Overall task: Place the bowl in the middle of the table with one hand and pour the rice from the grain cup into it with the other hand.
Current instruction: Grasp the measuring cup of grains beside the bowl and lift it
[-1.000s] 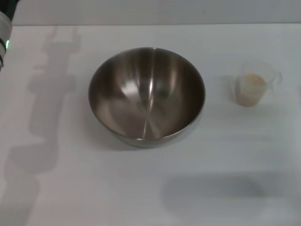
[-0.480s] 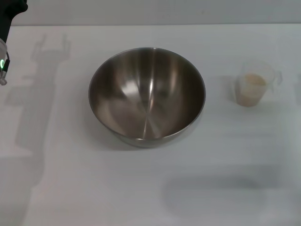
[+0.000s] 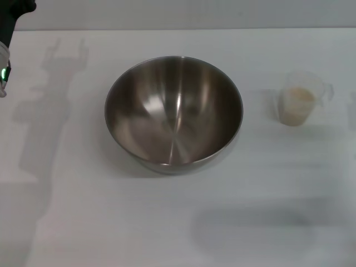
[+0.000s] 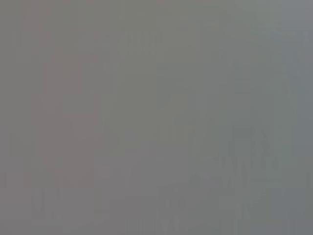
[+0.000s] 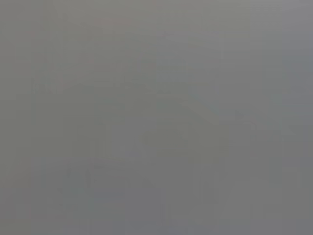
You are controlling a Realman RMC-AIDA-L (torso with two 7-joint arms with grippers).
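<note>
The bowl (image 3: 173,111) is a large stainless-steel bowl standing upright and empty in the middle of the white table (image 3: 178,222). The grain cup (image 3: 300,99) is a small clear plastic cup standing upright to the bowl's right, apart from it, with pale rice (image 3: 298,100) inside. Only a dark part of my left arm with a green light (image 3: 6,50) shows at the far left edge, well away from the bowl. My right gripper is out of view. Both wrist views show only flat grey.
The left arm's shadow (image 3: 47,111) lies on the table left of the bowl. A broad faint shadow (image 3: 250,225) lies near the front. The table's far edge (image 3: 178,29) runs along the top.
My left arm has barely moved at the far left edge, and its shadow has shifted only a little. The bowl and the cup have not moved.
</note>
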